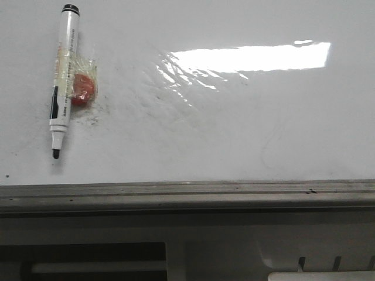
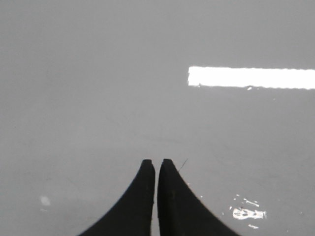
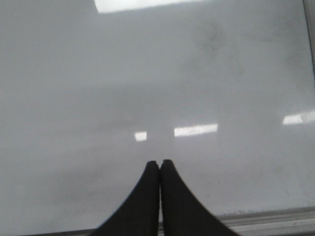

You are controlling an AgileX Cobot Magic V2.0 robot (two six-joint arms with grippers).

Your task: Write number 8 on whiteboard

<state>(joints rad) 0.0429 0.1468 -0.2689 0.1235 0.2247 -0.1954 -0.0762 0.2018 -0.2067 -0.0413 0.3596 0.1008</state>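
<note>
The whiteboard (image 1: 234, 129) fills the front view: glossy white, with faint grey smudges, a wrinkled glare patch (image 1: 193, 73) and a grey metal edge rail (image 1: 187, 193) along its near side. A white marker pen (image 1: 63, 82) with a black tip lies at the far left, taped to a red lump (image 1: 82, 89). No number 8 shows on the board. Neither gripper shows in the front view. My left gripper (image 2: 156, 162) is shut and empty over bare board. My right gripper (image 3: 160, 162) is shut and empty over the board near its rail (image 3: 266, 216).
Below the rail the robot's grey base (image 1: 176, 246) with dark slots fills the front view's lower part. Light reflections lie on the board (image 2: 251, 77) in both wrist views.
</note>
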